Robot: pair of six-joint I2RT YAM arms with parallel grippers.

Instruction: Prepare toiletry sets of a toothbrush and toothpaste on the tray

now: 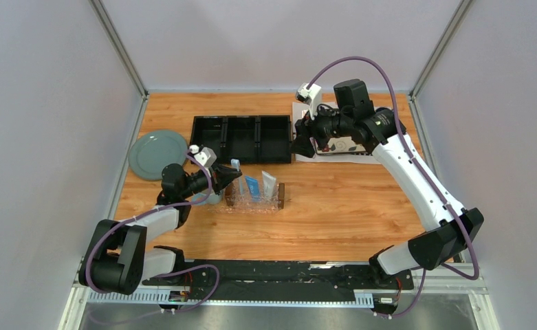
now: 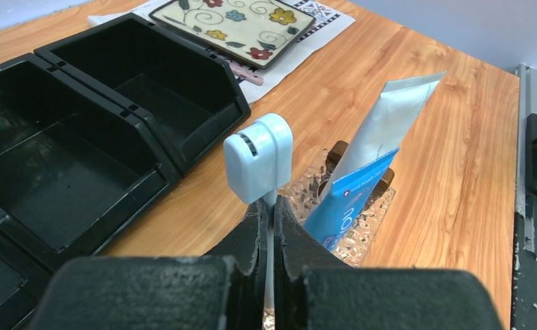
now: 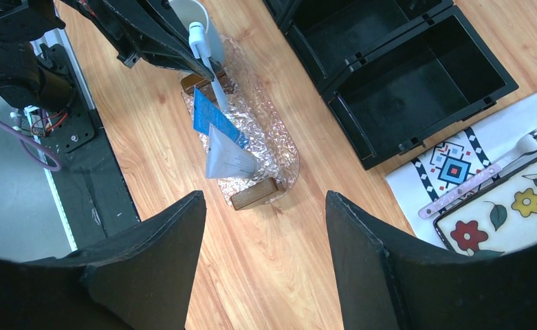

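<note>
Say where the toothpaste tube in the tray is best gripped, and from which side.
Probably the blue middle of the toothpaste tube, from above, fingers across its width: the crimped end fans wide and flat, and the left gripper, shut on the toothbrush, crowds the tray at its other end.

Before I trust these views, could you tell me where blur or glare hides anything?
Top external: even light, no glare, the clear tray faint; left wrist: the left gripper soft, the toothbrush sharp; right wrist: the right gripper dark and blurred, the tray crisp.
</note>
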